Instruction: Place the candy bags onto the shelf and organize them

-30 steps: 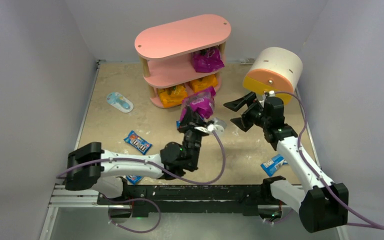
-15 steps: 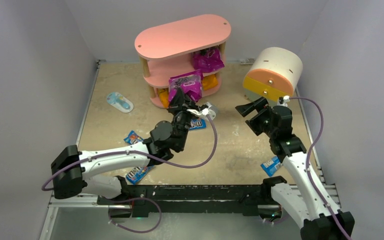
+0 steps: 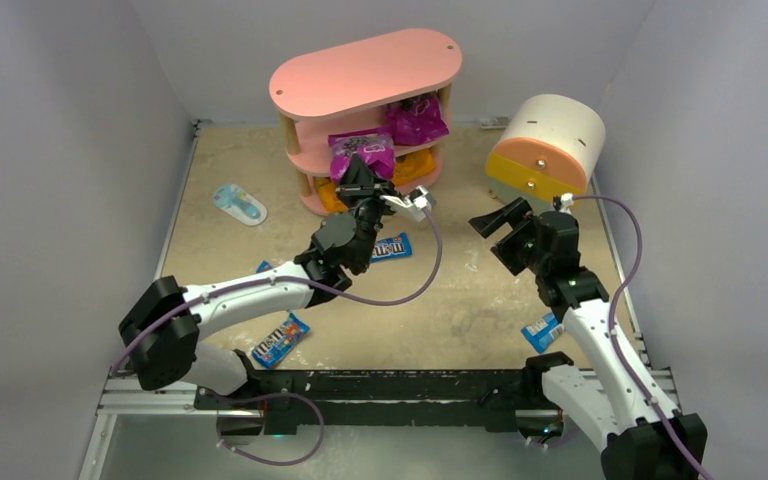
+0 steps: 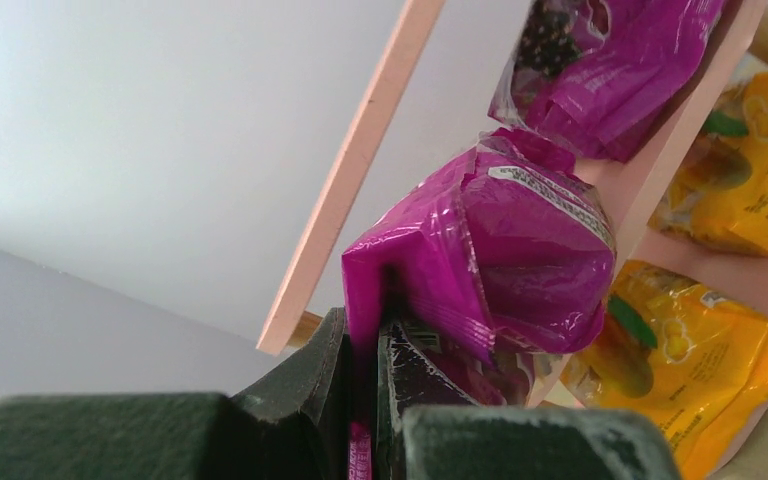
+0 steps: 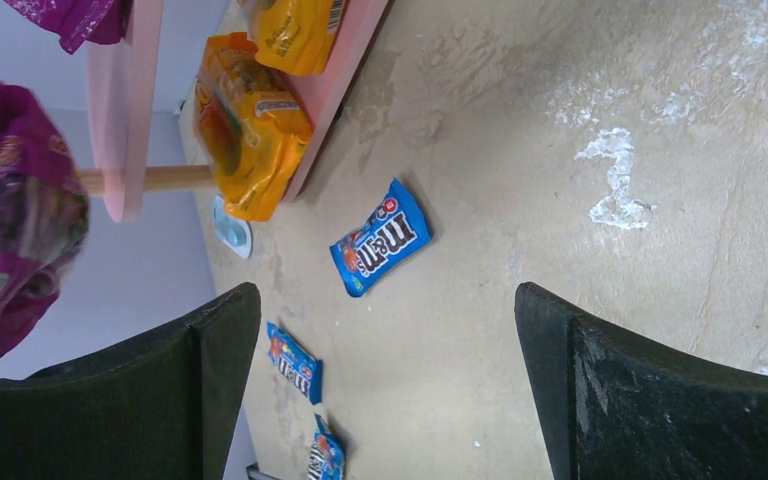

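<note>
Purple bag [image 3: 362, 153] reaches shelf [image 3: 360, 75], in left gripper [image 4: 363, 345]

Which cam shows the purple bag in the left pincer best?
Left wrist: the purple bag is mid-frame, edge clamped in the left pincer. Top shows it small against the shelf; right wrist catches only a cropped sliver.
</note>
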Available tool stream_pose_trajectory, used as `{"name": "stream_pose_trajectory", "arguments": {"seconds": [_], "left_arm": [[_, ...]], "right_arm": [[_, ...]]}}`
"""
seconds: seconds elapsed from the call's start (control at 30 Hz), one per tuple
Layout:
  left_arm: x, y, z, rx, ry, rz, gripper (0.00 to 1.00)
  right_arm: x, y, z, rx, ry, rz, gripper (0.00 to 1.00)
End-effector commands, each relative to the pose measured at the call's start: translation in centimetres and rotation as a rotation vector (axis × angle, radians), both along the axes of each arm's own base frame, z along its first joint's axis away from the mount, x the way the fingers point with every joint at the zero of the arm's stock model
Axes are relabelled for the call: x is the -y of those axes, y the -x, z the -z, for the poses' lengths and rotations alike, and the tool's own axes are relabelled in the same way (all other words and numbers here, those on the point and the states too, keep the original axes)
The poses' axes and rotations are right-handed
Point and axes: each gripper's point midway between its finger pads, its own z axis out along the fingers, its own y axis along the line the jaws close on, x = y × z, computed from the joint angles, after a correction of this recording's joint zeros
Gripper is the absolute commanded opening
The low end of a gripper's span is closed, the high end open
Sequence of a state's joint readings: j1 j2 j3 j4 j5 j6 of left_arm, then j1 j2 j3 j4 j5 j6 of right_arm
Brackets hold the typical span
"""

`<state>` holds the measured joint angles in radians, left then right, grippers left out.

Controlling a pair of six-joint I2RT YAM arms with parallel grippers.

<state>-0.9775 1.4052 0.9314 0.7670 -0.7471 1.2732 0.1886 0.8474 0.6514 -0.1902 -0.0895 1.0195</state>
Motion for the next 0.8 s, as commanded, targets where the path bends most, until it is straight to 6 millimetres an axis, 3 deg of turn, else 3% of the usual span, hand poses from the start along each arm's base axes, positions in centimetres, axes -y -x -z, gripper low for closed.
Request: {"name": "stream_pose_trajectory", "arguments": {"seconds": [0.0,0.4,0.77], "left_arm": [[-1.4,-1.1,-5.5,0.142,0.135,-0.017,0.0],[-4.4,-7.4,-1.4,0.178,0.118,-0.174,0.0],[-3.8,-11.6,2.7,0.113,0.067,-0.21,0.0]], "right_arm": [[0.7,-0.3,-1.5,0.055,0.024,0.023,0.98],[1.4,-0.1,-1.9,0.069,0.048,0.039,0.98],[1.7,0.0,-1.0,0.046,0.051,0.036,0.98]]}}
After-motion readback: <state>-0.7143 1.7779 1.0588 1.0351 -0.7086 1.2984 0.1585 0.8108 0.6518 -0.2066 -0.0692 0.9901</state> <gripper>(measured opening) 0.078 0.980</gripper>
